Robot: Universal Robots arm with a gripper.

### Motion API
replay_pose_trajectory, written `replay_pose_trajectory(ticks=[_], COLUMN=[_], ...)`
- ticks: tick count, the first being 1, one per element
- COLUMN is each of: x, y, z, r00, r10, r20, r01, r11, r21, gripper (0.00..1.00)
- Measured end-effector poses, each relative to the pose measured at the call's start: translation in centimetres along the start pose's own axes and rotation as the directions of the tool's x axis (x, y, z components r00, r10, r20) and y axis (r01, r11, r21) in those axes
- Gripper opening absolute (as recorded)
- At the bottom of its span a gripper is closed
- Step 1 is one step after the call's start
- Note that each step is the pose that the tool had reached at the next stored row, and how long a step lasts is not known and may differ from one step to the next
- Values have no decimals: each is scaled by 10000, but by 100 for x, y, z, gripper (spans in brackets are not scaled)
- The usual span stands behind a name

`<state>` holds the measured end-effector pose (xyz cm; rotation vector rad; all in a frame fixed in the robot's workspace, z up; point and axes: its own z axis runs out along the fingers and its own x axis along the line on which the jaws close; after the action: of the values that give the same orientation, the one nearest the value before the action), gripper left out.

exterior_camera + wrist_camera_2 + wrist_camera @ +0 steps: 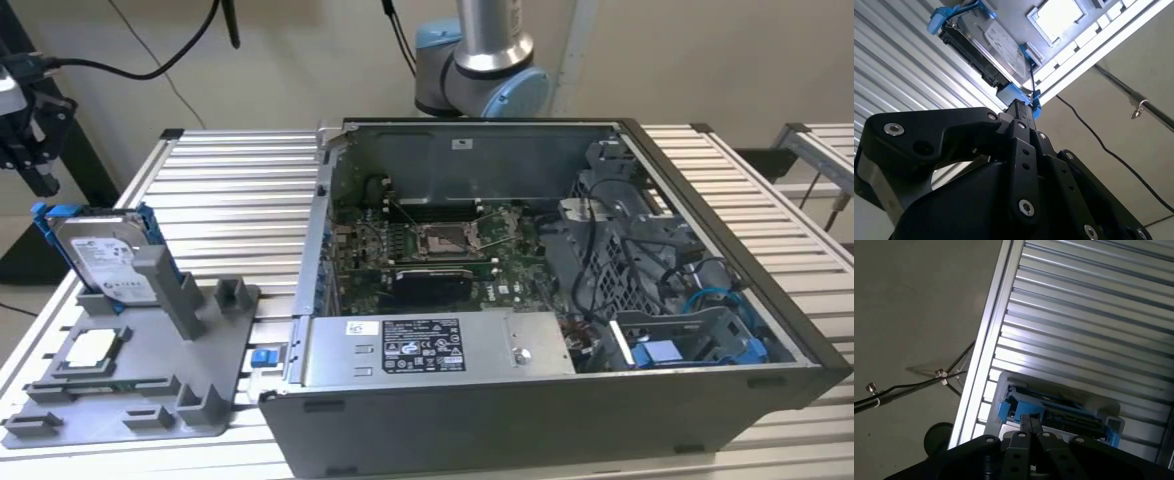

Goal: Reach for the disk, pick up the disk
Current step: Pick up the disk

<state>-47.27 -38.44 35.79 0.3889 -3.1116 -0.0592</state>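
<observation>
The disk is a silver hard drive with a white label in a bright blue bracket. It stands on edge in a grey holder at the exterior view's left. My black gripper hangs above and a little to the exterior view's left of the disk, apart from it. In both wrist views its fingers lie together with nothing between them. The gripper's tip points toward the blue-framed disk. In the first wrist view the gripper's tip sits in line with the disk's connector edge.
A small white-topped chip lies on the grey holder in front of the disk. An open computer case holds a grey box with a sticker. The ribbed metal table's edge runs close beside the disk, and cables trail on the floor.
</observation>
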Motion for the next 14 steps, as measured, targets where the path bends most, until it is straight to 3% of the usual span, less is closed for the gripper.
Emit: replay_pose_trajectory(ticks=[8,14], x=[0,0], y=[0,0], z=[0,0], r00=[9976,9874], r10=[-694,-1581], r20=[-27,-60], r01=[694,1581], r11=[9976,9874], r21=[0,-3], gripper=[0,0])
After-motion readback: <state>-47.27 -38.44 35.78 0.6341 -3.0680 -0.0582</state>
